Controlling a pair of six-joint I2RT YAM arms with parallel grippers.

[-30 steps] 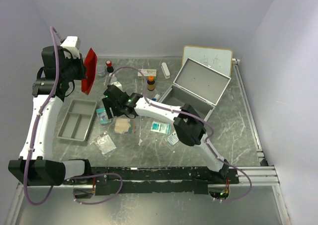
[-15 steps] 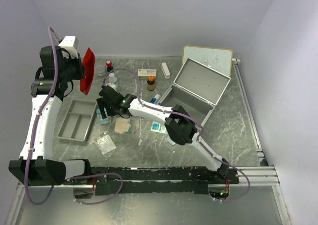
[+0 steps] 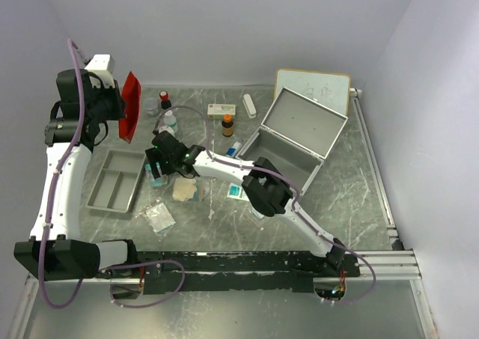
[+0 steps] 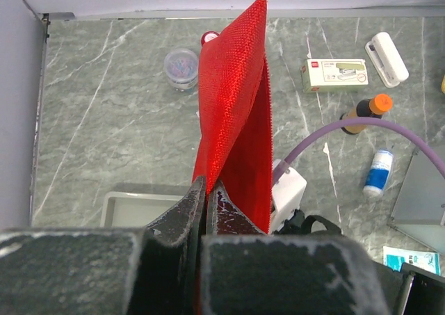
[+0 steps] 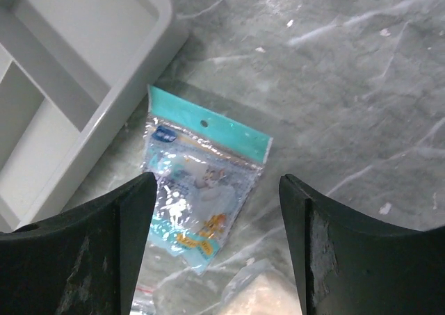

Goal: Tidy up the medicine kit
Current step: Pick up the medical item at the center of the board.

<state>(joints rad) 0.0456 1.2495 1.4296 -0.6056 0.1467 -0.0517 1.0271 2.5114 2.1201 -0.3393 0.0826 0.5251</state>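
My left gripper (image 4: 206,190) is shut on a red mesh pouch (image 4: 233,113) and holds it high at the back left (image 3: 130,105). My right gripper (image 5: 217,190) is open, just above a teal-topped plastic packet (image 5: 201,179) that lies flat beside the grey divided tray (image 5: 62,99). In the top view the right gripper (image 3: 159,167) reaches far left, next to the tray (image 3: 116,180). The open grey metal case (image 3: 296,133) stands at the right.
On the table lie an amber bottle (image 3: 227,123), a small white-blue bottle (image 4: 379,170), a white box (image 4: 335,75), a white case (image 4: 388,56), a clear jar (image 4: 181,67), a beige pad in a bag (image 3: 184,190), clear bags (image 3: 159,215) and teal packets (image 3: 238,192). A whiteboard (image 3: 313,86) leans at the back.
My right gripper has moved left over the teal-topped packet beside the tray. My left gripper has stayed almost still with the red pouch.
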